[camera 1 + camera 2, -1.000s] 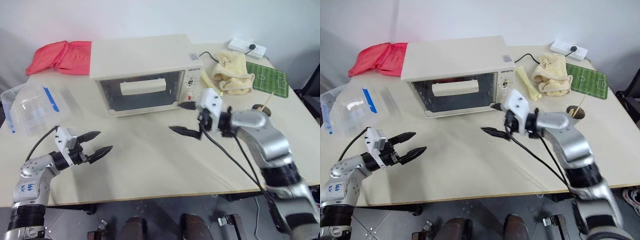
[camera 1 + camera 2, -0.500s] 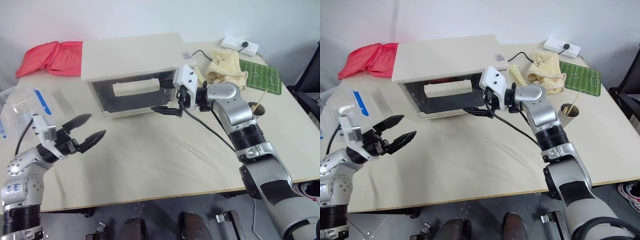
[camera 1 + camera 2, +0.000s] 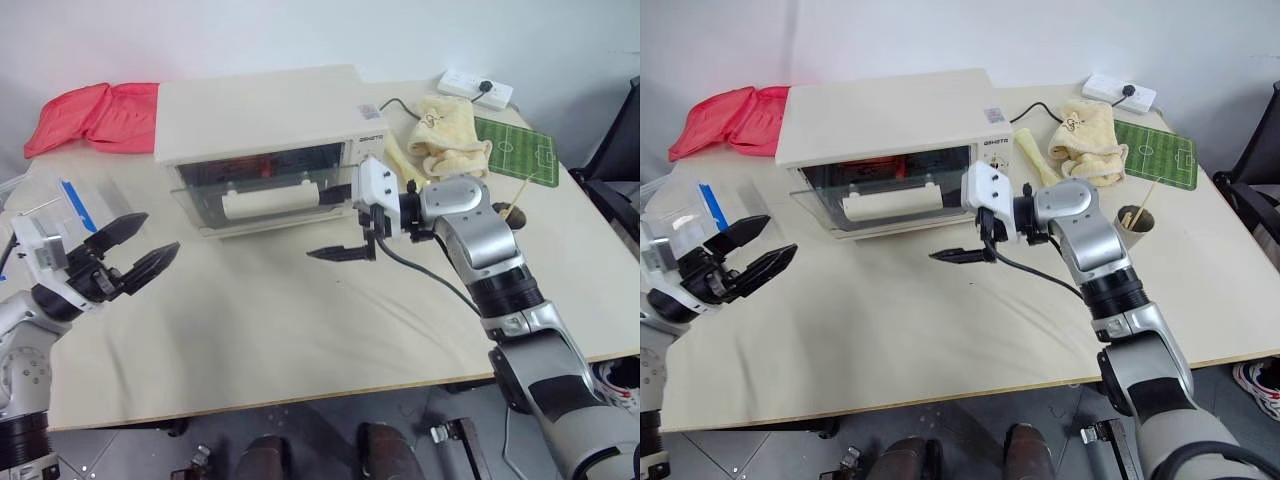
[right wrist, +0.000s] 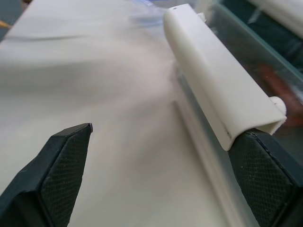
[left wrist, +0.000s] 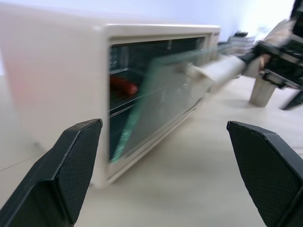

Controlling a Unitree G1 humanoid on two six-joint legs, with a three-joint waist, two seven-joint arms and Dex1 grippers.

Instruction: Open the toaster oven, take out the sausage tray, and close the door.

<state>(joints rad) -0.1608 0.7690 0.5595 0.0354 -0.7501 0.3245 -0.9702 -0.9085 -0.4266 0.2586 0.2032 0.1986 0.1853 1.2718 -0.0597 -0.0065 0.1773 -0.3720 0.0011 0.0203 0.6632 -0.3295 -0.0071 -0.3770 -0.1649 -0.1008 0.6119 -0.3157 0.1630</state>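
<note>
I see the toaster oven (image 3: 260,135) standing at the far middle of the table (image 3: 300,330), its glass door (image 3: 885,195) part-way down, tilted out from the top with the cream bar handle (image 3: 268,200) leaning toward me. Through the left wrist camera I can make out a red sausage (image 5: 124,86) on a shelf inside the oven; the sausage tray itself is too dim in there for me to trace.

My right gripper (image 3: 350,232) sits just in front of the oven's knob panel, at the right end of the handle, pointing left across the table. Its fingers are spread wide and clasp nothing — in the right wrist view one fingertip (image 4: 265,177) lies right by the end of the handle, though I cannot tell whether it touches; the other fingertip hangs over bare tabletop.

My left gripper (image 3: 135,250) hovers at the near left, well apart from the oven, fingers wide apart and empty, aimed toward the oven's left side.

Past it on the left edge lies a clear plastic box (image 3: 60,205) with a blue clip. A red cloth (image 3: 95,115) sits at the far left; a yellow towel (image 3: 445,135), a green football-pitch mat (image 3: 515,155) and a white power strip (image 3: 478,88) are at the far right.
</note>
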